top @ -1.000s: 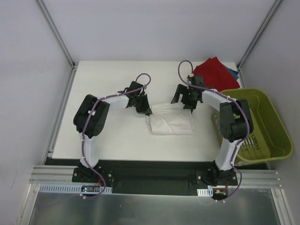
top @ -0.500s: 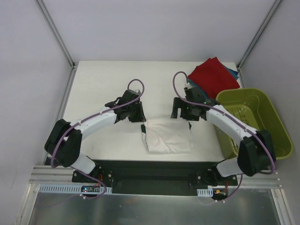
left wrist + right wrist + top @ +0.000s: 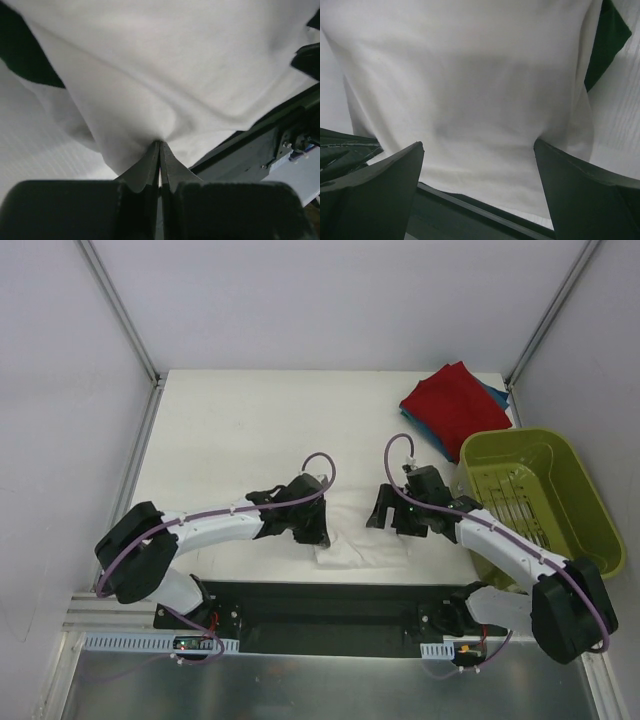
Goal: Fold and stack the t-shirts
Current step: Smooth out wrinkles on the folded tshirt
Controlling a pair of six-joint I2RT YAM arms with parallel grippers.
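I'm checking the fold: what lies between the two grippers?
The cream-white t-shirt stretches between the left gripper, shut on it, and the open right gripper; the top external view shows this.

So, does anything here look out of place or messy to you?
Mildly. The white shirt lies bunched right by the near edge of the table, pinched by the left claw; the right claw is open. In the far corner, the red shirt sits crooked on the teal shirt, which peeks out.

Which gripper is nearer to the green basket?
Right. The right gripper is a little left of the basket; the left gripper is farther left, at the white shirt's left edge.
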